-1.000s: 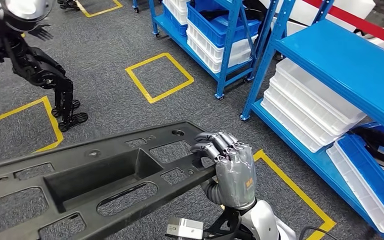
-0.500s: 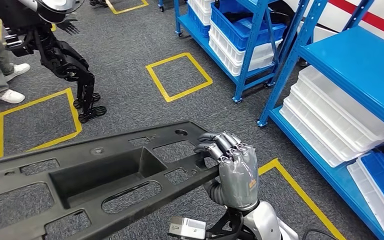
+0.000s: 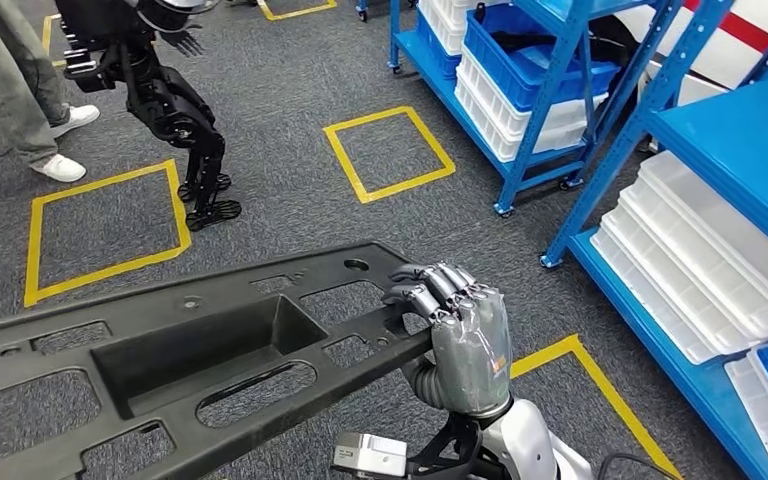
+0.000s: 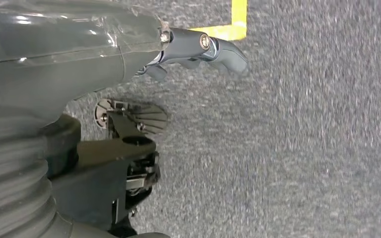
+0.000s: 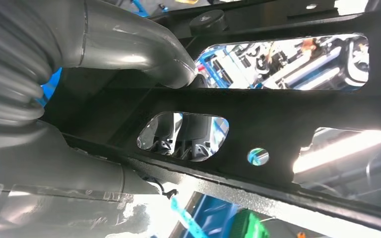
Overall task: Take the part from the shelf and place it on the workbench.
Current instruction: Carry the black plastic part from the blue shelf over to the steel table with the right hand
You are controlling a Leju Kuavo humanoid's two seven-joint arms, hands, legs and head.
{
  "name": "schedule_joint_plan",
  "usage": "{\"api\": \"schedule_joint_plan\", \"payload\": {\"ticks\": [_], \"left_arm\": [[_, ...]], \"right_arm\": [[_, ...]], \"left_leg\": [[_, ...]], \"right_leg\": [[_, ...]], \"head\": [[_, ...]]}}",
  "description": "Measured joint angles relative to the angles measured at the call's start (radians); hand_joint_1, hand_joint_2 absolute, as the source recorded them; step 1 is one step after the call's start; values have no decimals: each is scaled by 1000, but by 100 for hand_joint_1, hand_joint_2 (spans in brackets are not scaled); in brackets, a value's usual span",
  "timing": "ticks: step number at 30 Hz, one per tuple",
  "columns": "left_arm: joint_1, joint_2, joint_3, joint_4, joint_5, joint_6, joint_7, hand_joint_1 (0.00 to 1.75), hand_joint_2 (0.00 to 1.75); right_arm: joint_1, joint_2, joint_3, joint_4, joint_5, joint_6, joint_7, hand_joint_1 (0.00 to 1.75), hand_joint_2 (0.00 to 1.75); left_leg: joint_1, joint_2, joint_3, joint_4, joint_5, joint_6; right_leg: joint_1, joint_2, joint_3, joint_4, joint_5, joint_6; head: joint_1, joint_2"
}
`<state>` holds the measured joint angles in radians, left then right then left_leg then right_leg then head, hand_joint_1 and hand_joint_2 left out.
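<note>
The part (image 3: 190,360) is a long black moulded plastic panel with a deep rectangular recess at its middle and many slotted cut-outs, lying roughly level above the grey carpet floor (image 3: 290,215). The right hand (image 3: 457,335) grasps its right end, fingers (image 3: 430,290) hooked over the far edge. The left hand (image 4: 198,47) hangs over the floor, open and empty. Against half a second ago the camera has swung: the blue shelf (image 3: 720,190) and the dark robot (image 3: 165,95) sit further right.
</note>
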<state>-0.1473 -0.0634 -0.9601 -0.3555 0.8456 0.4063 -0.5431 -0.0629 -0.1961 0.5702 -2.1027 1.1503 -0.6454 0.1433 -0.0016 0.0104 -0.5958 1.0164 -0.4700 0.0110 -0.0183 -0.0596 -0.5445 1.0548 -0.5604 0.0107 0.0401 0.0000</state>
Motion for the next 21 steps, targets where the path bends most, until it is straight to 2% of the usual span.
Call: {"api": "schedule_joint_plan", "payload": {"ticks": [1, 3, 4, 5, 6, 7, 8, 9, 10, 11, 13, 15, 17, 19, 20, 21], "left_arm": [[-1, 0, 0, 0, 0, 0, 0, 0, 175], [-2, 0, 0, 0, -1, -1, 0, 0, 175], [-2, 0, 0, 0, -1, -1, 0, 0, 175], [-2, 0, 0, 0, -1, -1, 0, 0, 175], [-2, 0, 0, 0, -1, -1, 0, 0, 175], [-2, 0, 0, 0, -1, -1, 1, 0, 175], [-2, 0, 0, 0, -1, -1, 1, 0, 175], [-3, 0, 0, 0, -1, -1, 1, 0, 175], [-3, 0, 0, 0, 0, -1, 1, 0, 175], [-3, 0, 0, 0, 0, -1, 1, 0, 175], [-2, 0, 0, 0, 1, -1, 1, 0, 175], [-2, 1, 0, 0, 2, -1, 1, 0, 175], [-3, 1, 0, 0, 2, -1, 1, 0, 175], [-2, 1, 0, 0, 3, -1, 1, 0, 175], [0, 1, 0, 0, 4, -1, 1, 0, 175], [1, 1, 0, 0, 4, -1, 0, 0, 175]], "right_arm": [[0, 0, 0, 0, 0, -1, 0, 175, 175], [2, 0, 0, 1, -1, -3, 0, 175, 175], [4, 0, 0, 2, -1, -3, 0, 175, 175], [6, 0, 0, 4, -1, -3, 0, 175, 175], [6, 0, -1, 5, -1, -3, 0, 175, 175], [6, 0, -1, 6, -1, -4, 0, 175, 175], [6, 0, -1, 6, -1, -4, 0, 175, 175], [7, 0, -1, 6, -1, -4, -1, 175, 175], [8, 0, 0, 6, -1, -5, -1, 175, 175], [10, -1, 0, 7, 0, -5, -1, 175, 175], [12, -1, 0, 7, 0, -7, -1, 175, 175], [13, -2, 0, 7, 1, -8, -1, 175, 175], [15, -2, 0, 7, 2, -10, -1, 175, 175], [19, -2, 0, 7, 3, -10, -1, 175, 175], [21, -2, 0, 7, 3, -10, -1, 175, 175], [22, -2, 0, 7, 3, -11, -1, 175, 175]], "left_leg": [[3, -5, 4, -7, 3, 6], [3, -16, 6, -10, 3, 14], [2, -24, 6, -9, 3, 15], [1, -32, 7, -8, 2, 16], [1, -41, 7, -6, 1, 16], [1, -50, 9, -4, -1, 14], [2, -60, 9, 1, -4, 11], [1, -69, 7, 8, -8, 7], [1, -77, 4, 14, -10, 2], [1, -83, 1, 19, -12, -3], [4, -94, -3, 19, -11, -13], [5, -77, -8, 39, -25, -24], [6, -42, -46, 128, -74, -34], [9, -25, -110, 255, -127, -42], [10, -23, -130, 293, -135, -43], [11, -21, -133, 296, -124, -43]], "right_leg": [[-1, 16, -15, 37, -24, 2], [-2, 47, -76, 163, -85, 3], [-2, 52, -108, 221, -103, 4], [-2, 55, -128, 253, -104, 5], [-2, 56, -129, 245, -83, 5], [-3, 59, -112, 198, -46, 4], [-5, 68, -85, 129, -7, 3], [-6, 81, -58, 65, 22, 2], [-7, 92, -41, 21, 39, 0], [-5, 99, -33, 1, 42, -1], [-2, 92, -32, -1, 42, -9], [-2, 76, -28, -6, 45, -20], [-3, 57, -23, -10, 46, -29], [-1, 38, -22, -10, 43, -33], [-1, 28, -21, -10, 41, -34], [0, 19, -20, -10, 39, -34]], "head": [[2, 0], [7, 0], [10, 0], [11, 0], [11, 0], [13, 0], [14, 0], [15, 0], [16, 0], [15, 0], [13, 0], [10, 0], [2, 0], [-2, 0], [-2, 0], [-2, 0]]}}
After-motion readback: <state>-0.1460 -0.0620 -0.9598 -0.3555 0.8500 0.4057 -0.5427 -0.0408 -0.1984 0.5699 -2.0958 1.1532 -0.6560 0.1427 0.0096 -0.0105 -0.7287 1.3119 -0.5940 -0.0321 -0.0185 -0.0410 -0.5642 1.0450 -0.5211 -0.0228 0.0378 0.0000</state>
